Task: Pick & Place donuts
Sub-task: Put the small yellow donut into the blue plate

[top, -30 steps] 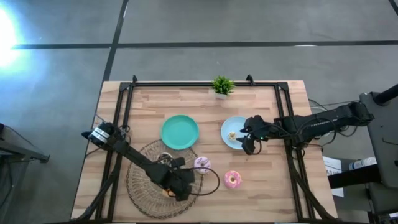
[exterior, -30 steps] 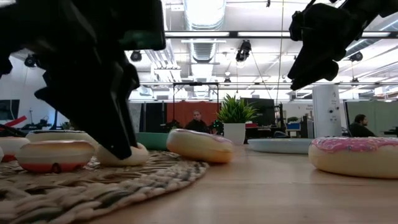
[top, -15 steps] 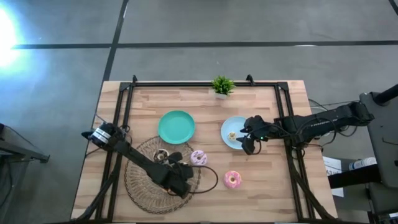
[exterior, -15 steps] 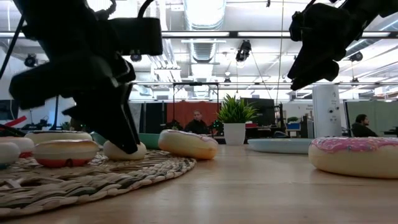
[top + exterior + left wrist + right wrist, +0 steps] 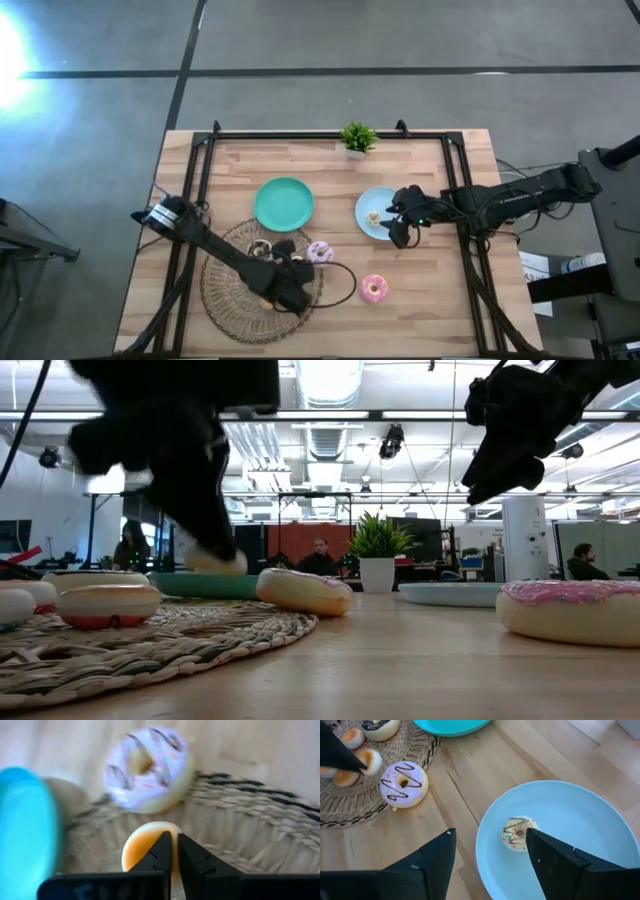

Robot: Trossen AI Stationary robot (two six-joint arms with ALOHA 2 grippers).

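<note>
Here the left claw is closed tight on a tiny orange donut, its two fingers meeting through the ring. In the low view that donut hangs clear above the woven mat, pinched at the tip of the left claw. From above, the left claw sits over the right part of the mat.

Just off the mat's edge lies the pale pink-white donut with dark stripes, and the bright pink donut lies on bare wood nearer the front edge. Other small donuts rest on the mat.

The right claw stands wide and holds nothing, poised above the light-blue plate, where a small sprinkled donut lies between the spread fingers as seen from the wrist. From above, the right claw hangs at that plate's right rim.

The desk is pale wood; it also carries a teal plate beside the mat and a small potted plant at the far edge. Beyond it the room shows ceiling lights and seated people.
</note>
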